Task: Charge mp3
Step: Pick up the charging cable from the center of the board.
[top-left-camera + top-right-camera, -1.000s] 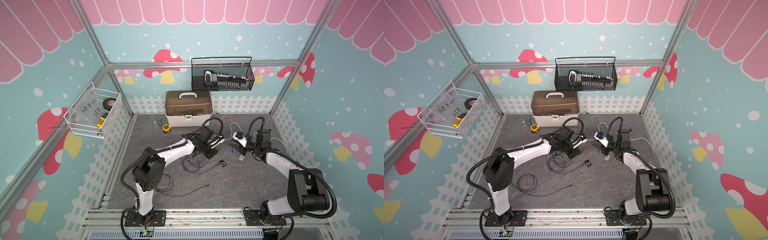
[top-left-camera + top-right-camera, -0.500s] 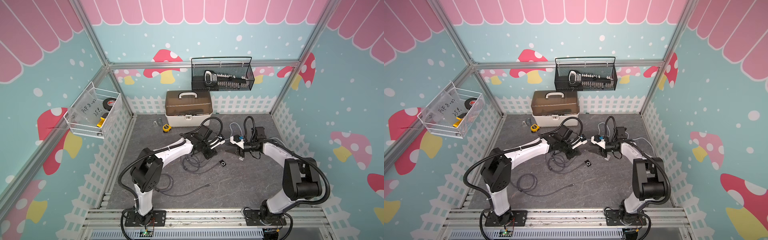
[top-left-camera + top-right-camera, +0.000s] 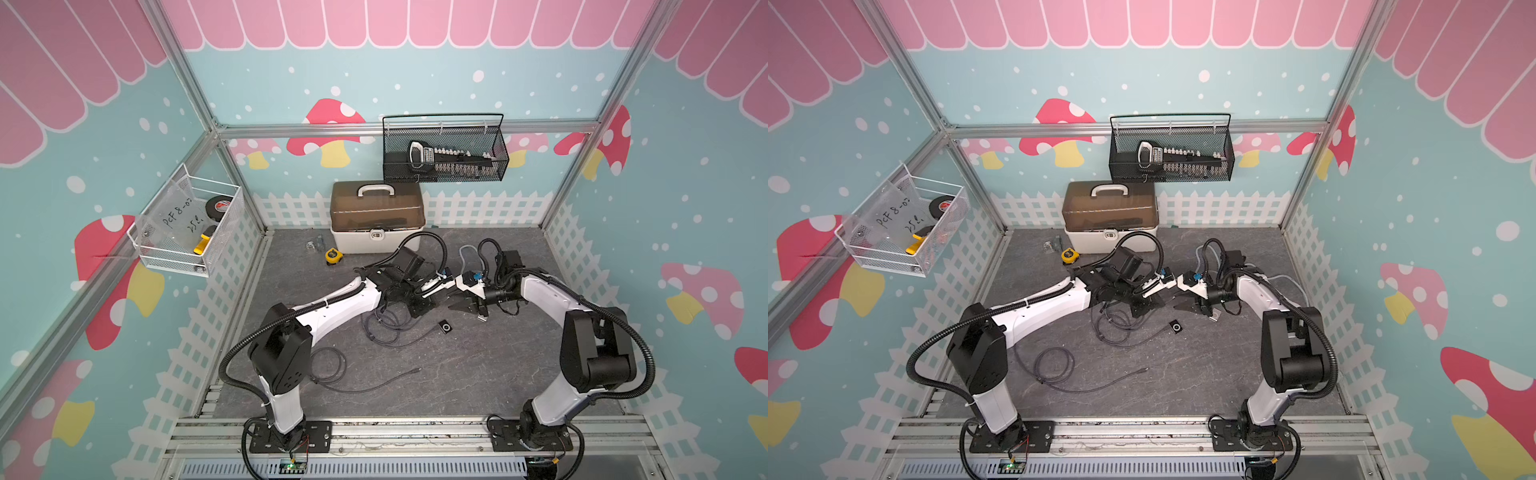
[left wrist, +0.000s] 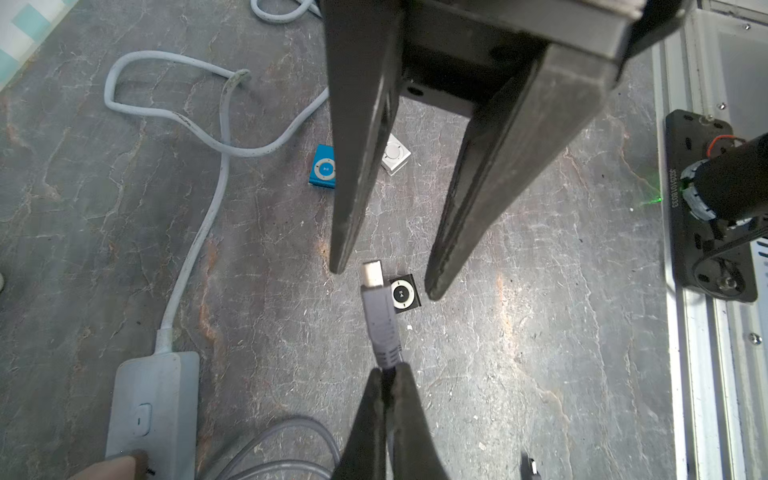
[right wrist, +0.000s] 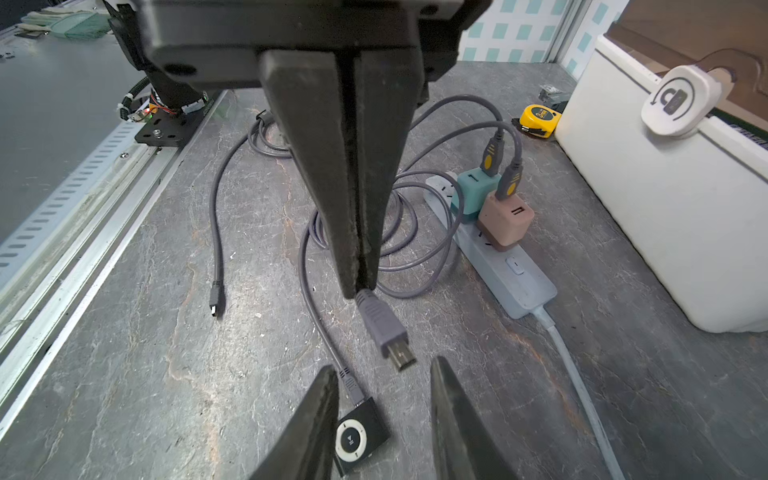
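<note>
Left fingers (image 4: 365, 424) clamp the plug (image 4: 380, 307) by its tail. Its long axis points between the parted, empty right fingers (image 4: 507, 187).

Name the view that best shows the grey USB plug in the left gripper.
Right wrist view: the grey USB plug faces the camera, metal tip clear. Left wrist view shows the plug from behind; both top views leave it too small to see.
</note>
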### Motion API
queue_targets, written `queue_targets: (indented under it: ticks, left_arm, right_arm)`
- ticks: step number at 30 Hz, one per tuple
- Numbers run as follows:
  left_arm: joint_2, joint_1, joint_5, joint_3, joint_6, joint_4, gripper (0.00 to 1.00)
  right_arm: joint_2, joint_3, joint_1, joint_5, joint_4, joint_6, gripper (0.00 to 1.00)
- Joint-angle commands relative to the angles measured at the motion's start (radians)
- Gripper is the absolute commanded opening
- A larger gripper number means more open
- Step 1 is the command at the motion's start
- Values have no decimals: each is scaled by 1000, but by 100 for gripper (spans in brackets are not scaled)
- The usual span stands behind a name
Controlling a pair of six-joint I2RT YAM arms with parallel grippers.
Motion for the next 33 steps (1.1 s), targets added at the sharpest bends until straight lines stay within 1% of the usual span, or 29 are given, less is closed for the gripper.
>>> queue_targets:
  ticks: [1,7,17,21,25,28,30,33]
  left_arm:
    - [-12,-7,23,1,45,7,0]
    - [-4,-8,17,7,51,6,0]
    - [7,-25,-15,13,66,8,0]
    - [11,-29,-30,18,70,8,0]
    - [9,-30,-43,21,70,9,0]
    - [4,-30,-50,20,71,18,0]
    - [-1,-30,-57,18,71,24,0]
    - [-4,-30,-62,15,72,31,0]
  right_arm:
    - [4,28,9,-58,-51,-73,35]
    - [0,30,11,-72,-51,-75,35]
    - [-1,42,11,-98,-51,-58,29]
    - [0,45,11,-105,-53,-45,25]
    - [-1,42,12,-99,-54,-38,17]
    - [0,39,14,-94,-56,-35,14]
    - [-1,39,14,-98,-56,-34,8]
    - [0,40,13,-101,-58,-30,3]
